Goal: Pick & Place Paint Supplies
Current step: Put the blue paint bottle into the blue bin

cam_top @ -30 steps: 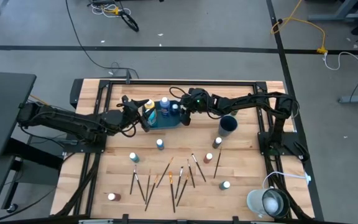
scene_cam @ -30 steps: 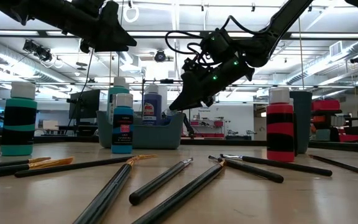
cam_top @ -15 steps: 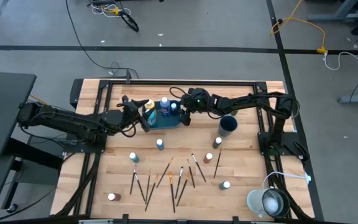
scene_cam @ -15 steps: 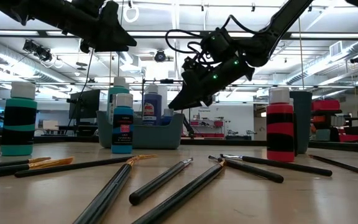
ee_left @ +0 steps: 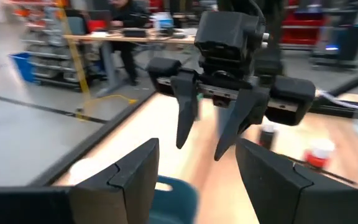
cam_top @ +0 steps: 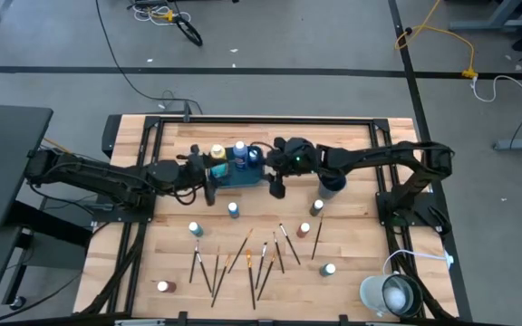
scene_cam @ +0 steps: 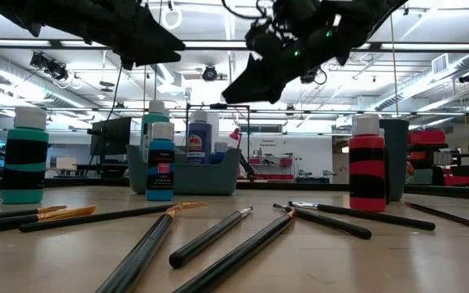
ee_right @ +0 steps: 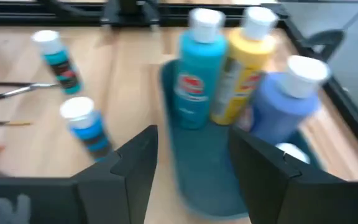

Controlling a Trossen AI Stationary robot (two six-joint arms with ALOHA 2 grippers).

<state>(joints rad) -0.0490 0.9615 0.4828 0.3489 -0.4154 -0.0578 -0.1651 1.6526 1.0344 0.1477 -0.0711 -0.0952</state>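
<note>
A teal tray [cam_top: 246, 177] stands at the table's far middle with four white-capped paint bottles upright in it: light blue [ee_right: 194, 74], yellow [ee_right: 243, 61], blue and a smaller dark blue one. My right gripper [cam_top: 276, 188] hangs open above the table by the tray's right end, holding nothing. My left gripper [cam_top: 210, 178] stays open at the tray's left end, also holding nothing, and faces the right gripper [ee_left: 201, 149]. Several more bottles stand on the wood, such as a blue one [cam_top: 233, 210] and a red one [scene_cam: 366, 172]. Several thin paintbrushes [cam_top: 243, 259] lie flat nearer the front.
A dark blue round cup [cam_top: 333, 181] stands right of the tray, under the right arm. A white round object [cam_top: 391, 294] sits at the near right corner. A black frame [cam_top: 270, 120] runs along the table's far edge. Bare wood lies between the tray and the brushes.
My right gripper has risen and drawn back from the tray toward the table's near edge, most of it in the last half second. The bottles in the tray stand as before. My left gripper has turned a little at the wrist and shifted slightly toward the near edge.
</note>
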